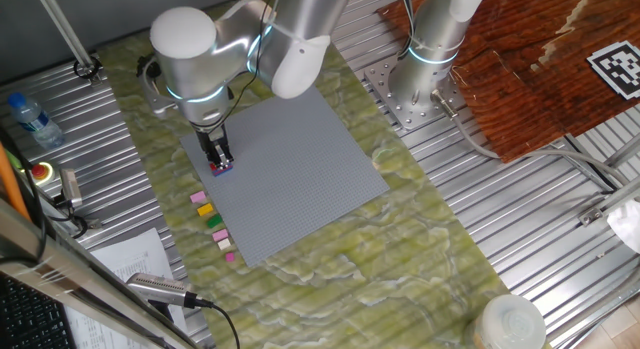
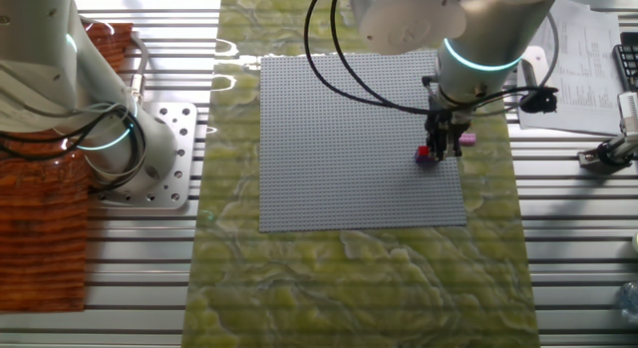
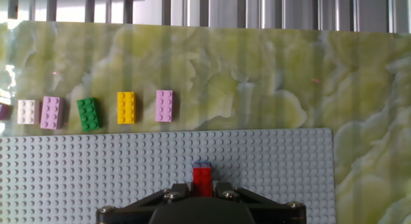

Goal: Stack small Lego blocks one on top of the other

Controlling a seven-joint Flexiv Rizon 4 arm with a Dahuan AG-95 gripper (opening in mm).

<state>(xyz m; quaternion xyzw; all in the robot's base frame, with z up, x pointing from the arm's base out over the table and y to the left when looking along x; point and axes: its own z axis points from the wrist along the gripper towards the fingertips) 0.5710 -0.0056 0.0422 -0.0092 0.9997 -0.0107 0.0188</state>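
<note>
Sitting between the end effector (image 3: 203,193) fingers, the red block (image 3: 203,178) tops a blue block (image 3: 203,164).

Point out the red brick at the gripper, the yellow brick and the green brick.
red brick (image 3: 203,180), hand view, its top face between the fingers.
yellow brick (image 3: 126,107), hand view, middle of its studded top.
green brick (image 3: 88,114), hand view, middle of its studded top.
</note>
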